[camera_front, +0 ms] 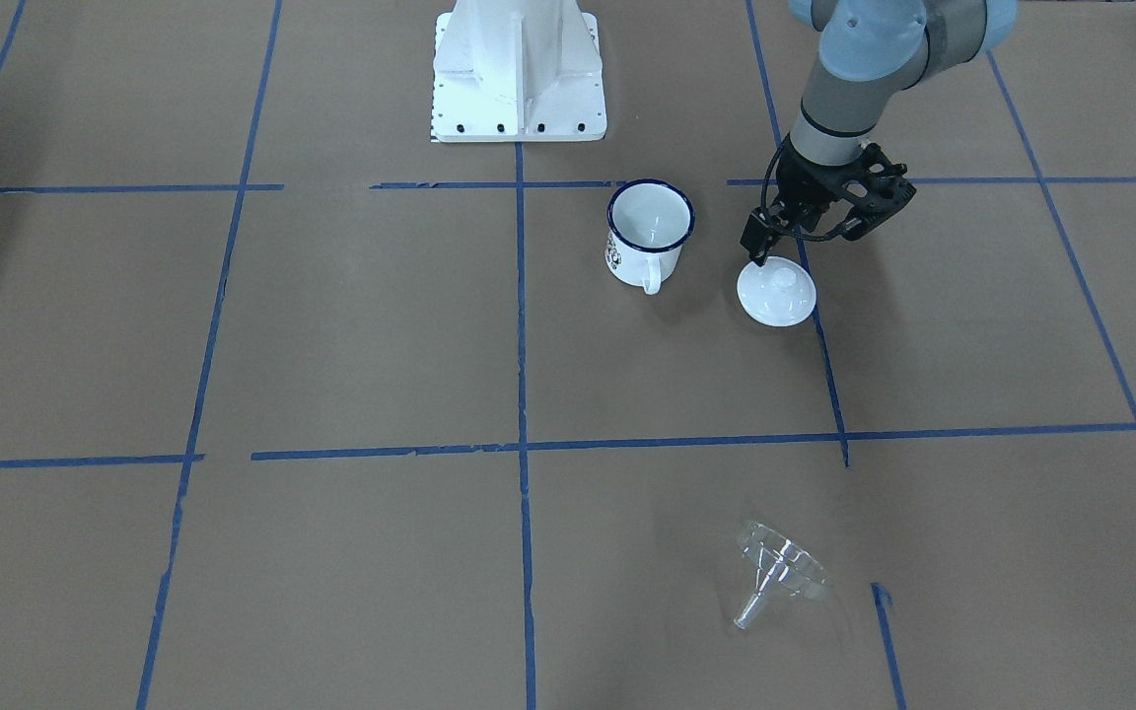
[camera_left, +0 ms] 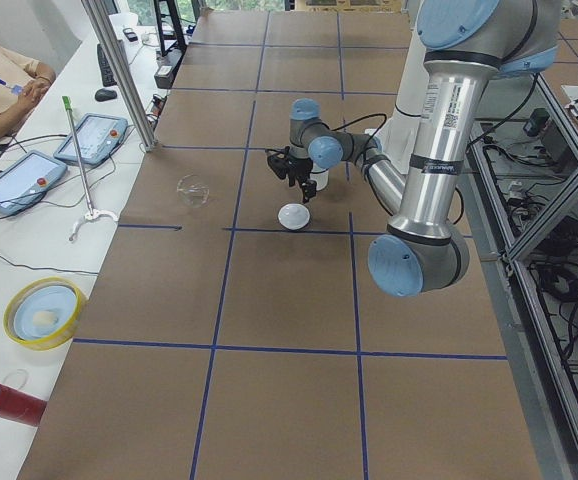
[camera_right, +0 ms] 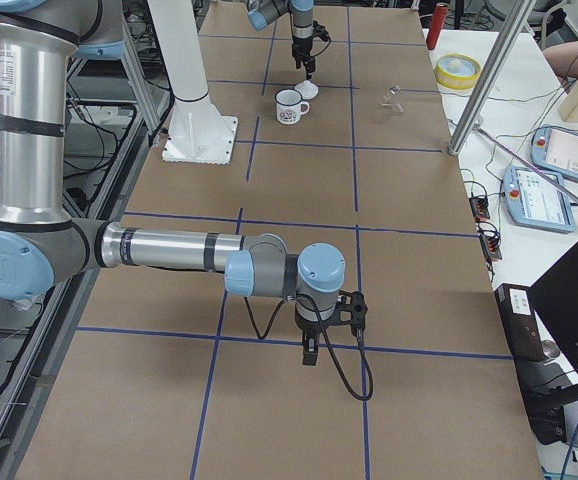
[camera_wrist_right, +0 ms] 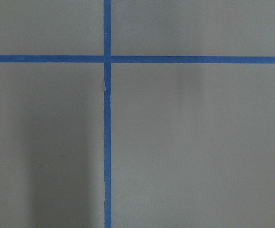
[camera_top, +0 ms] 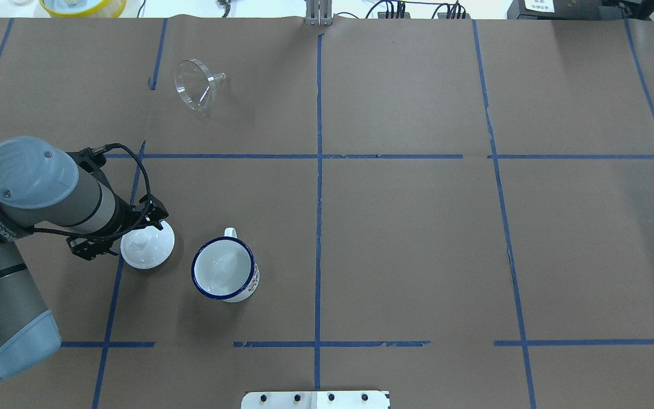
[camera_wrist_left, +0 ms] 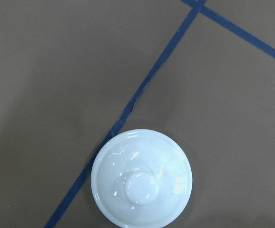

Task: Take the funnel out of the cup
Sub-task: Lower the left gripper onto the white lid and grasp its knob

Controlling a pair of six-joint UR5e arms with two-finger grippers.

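The clear funnel [camera_front: 780, 572] lies on its side on the brown table, far from the cup; it also shows in the overhead view [camera_top: 195, 85]. The white mug with a blue rim [camera_front: 649, 237] stands upright and empty [camera_top: 225, 270]. My left gripper [camera_front: 758, 254] hovers just above the edge of a white domed lid [camera_front: 776, 292], beside the mug, and its fingers are open and empty. The left wrist view shows only the lid [camera_wrist_left: 141, 185] below. My right gripper [camera_right: 309, 355] hangs over bare table far from all this; it is open and empty.
The white robot base [camera_front: 519, 74] stands behind the mug. Blue tape lines [camera_front: 521, 296] cross the table. Beyond the far edge are a yellow bowl [camera_left: 41, 310], a red tube [camera_left: 4, 402] and tablets [camera_left: 17, 180], with an operator seated there.
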